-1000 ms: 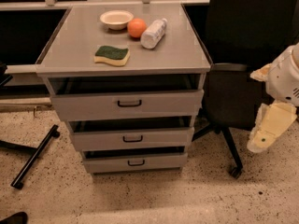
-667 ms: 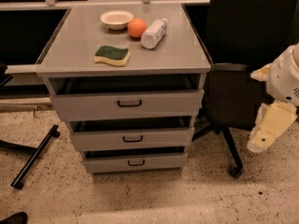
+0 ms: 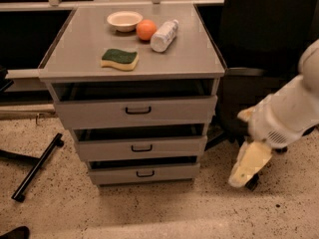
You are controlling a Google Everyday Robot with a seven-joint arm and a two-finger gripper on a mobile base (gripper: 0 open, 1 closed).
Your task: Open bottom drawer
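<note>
The bottom drawer (image 3: pixel 144 174) is the lowest and narrowest grey front of three in the grey metal cabinet, with a small black loop handle (image 3: pixel 145 173) at its centre. It stands a little out from the cabinet, like the two above it. My gripper (image 3: pixel 244 176) hangs at the lower right on the white arm (image 3: pixel 289 113), pointing down towards the floor, to the right of the bottom drawer and apart from it.
The middle drawer (image 3: pixel 141 148) and top drawer (image 3: pixel 137 111) sit above. On the cabinet top (image 3: pixel 75 49) lie a sponge (image 3: pixel 119 59), a bowl (image 3: pixel 124 20), an orange (image 3: pixel 146 30) and a plastic bottle (image 3: pixel 164 35). A black chair (image 3: pixel 259 39) stands at the right, a black bar (image 3: pixel 37 167) lies on the floor at the left.
The arm and gripper have shifted left and downward, closer to the cabinet's right side. The drawers have not moved.
</note>
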